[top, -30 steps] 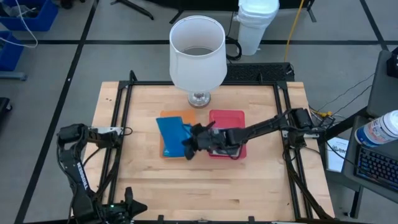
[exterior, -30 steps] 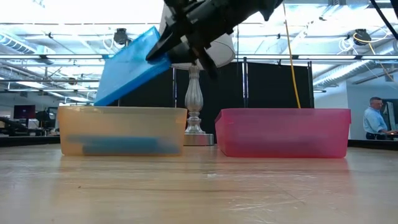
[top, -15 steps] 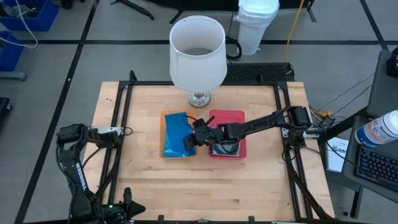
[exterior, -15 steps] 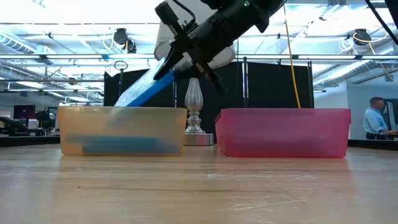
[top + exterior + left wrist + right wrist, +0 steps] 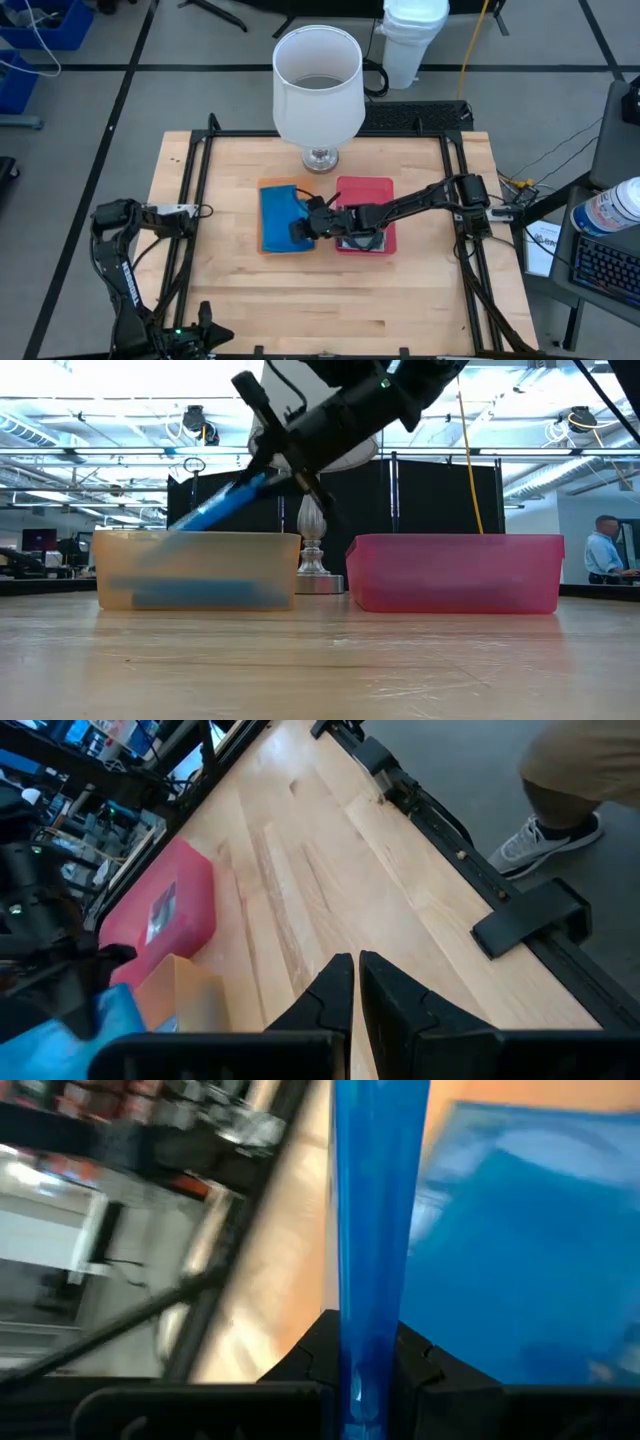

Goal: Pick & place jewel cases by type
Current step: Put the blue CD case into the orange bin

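Right gripper (image 5: 300,226) reaches across the wooden table (image 5: 230,300) w/ fingers clamped on a thin bright-blue plastic jewel case (image 5: 215,508), tilted, its low end dipping into the translucent orange rectangular tray (image 5: 195,570). Another blue case (image 5: 190,594) lies flat in that tray's bottom. Red rectangular tray (image 5: 455,572) just beside it holds a dark/clear case (image 5: 358,240). Left gripper (image 5: 354,990) parked at table's left edge, fingers together, holding nothing.
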Robot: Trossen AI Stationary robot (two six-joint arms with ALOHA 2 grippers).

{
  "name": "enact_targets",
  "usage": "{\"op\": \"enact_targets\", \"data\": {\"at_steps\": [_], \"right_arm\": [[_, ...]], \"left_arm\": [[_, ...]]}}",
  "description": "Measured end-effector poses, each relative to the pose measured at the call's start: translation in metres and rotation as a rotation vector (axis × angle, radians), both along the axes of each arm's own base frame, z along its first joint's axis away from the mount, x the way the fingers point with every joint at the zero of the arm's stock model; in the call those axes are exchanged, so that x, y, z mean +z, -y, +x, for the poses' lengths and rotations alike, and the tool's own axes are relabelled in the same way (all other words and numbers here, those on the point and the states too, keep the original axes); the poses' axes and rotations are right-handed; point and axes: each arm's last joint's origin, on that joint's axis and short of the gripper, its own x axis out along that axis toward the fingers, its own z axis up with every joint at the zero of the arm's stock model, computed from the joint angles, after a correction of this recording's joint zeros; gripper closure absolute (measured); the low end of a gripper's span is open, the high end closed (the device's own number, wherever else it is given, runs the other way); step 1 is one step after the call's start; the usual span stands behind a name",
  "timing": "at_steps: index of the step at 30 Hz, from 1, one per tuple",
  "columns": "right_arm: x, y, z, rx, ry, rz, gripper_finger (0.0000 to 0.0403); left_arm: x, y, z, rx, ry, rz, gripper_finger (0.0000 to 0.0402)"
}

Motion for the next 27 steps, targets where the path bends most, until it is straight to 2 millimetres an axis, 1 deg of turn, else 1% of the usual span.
{"op": "enact_targets", "data": {"at_steps": [6,8,11,16,21,23,27], "right_arm": [[-0.010,0.006,0.001,-0.031,-0.037,0.034,0.0382],[-0.012,0.006,0.001,-0.029,-0.041,0.066,0.0382],[-0.020,0.007,0.001,-0.039,-0.079,0.121,0.0379],[-0.033,0.009,0.004,-0.018,-0.106,0.207,0.0372],[-0.040,0.013,0.008,-0.008,-0.085,0.198,0.0378],[-0.038,0.013,0.009,0.014,-0.054,0.170,0.0371],[-0.038,0.014,0.009,0.021,-0.061,0.148,0.0338]], "left_arm": [[0.000,0.000,0.000,0.007,-0.002,-0.007,0.0371],[0.000,-0.001,0.000,0.014,-0.008,-0.014,0.0371],[-0.001,-0.001,-0.001,0.018,-0.016,-0.021,0.0371],[-0.010,-0.006,-0.002,0.029,-0.033,-0.015,0.0371],[-0.020,-0.012,-0.004,0.051,-0.055,-0.019,0.0371],[-0.023,-0.014,-0.004,0.054,-0.069,-0.019,0.0371],[-0.024,-0.014,-0.004,0.054,-0.080,-0.022,0.0371]]}}
